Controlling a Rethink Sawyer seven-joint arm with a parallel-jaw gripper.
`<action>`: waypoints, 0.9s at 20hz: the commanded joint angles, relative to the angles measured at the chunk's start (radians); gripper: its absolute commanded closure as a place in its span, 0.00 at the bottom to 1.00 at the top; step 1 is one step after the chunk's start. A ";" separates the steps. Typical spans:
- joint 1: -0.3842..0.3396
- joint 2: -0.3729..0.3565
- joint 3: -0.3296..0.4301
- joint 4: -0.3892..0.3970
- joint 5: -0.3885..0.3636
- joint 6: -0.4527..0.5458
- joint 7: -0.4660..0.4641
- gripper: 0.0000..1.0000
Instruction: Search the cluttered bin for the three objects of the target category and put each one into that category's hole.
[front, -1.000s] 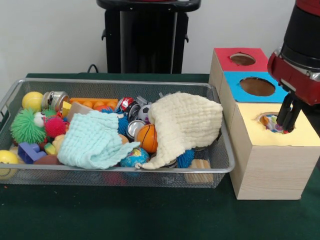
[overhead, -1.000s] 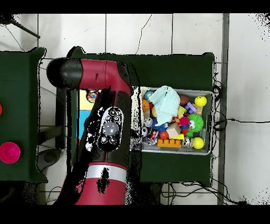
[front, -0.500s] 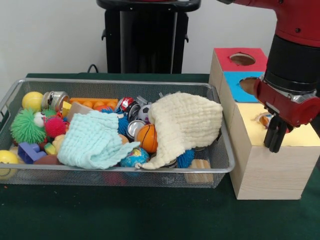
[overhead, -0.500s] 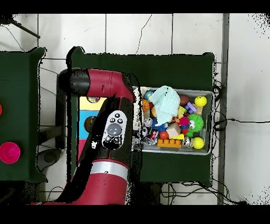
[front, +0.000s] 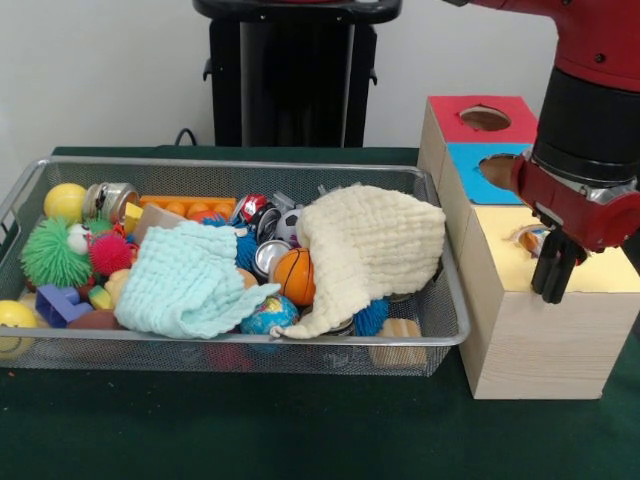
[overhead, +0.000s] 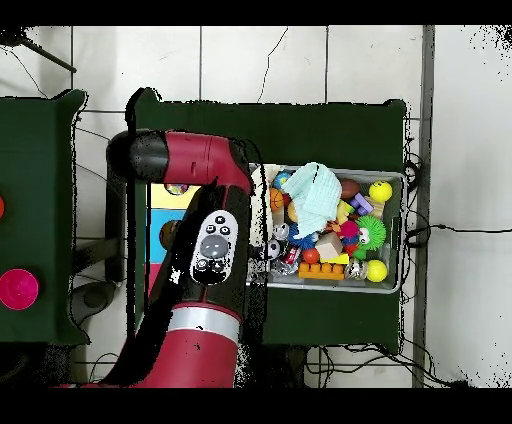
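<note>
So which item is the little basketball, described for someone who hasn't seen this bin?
Start at the wire bin and find the cream cloth on its right half. At that cloth's left edge sits the basketball: the only orange ball with black seams.

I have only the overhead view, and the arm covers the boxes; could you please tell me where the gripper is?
Observer: The gripper hangs over the yellow-topped wooden box, close beside its round hole.
Operator: Thank you. Is anything in that hole?
Observer: Yes, a small multicoloured object shows in it, partly behind the red and black arm.
Operator: And the box farthest back?
Observer: The red-topped box stands uncovered, and its hole looks dark inside.
</note>
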 joint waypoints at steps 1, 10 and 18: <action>0.051 0.011 -0.007 0.164 0.018 0.123 0.208 1.00; 0.068 -0.026 -0.045 0.178 0.030 0.168 0.201 1.00; 0.035 -0.038 0.026 0.282 0.073 0.061 0.154 1.00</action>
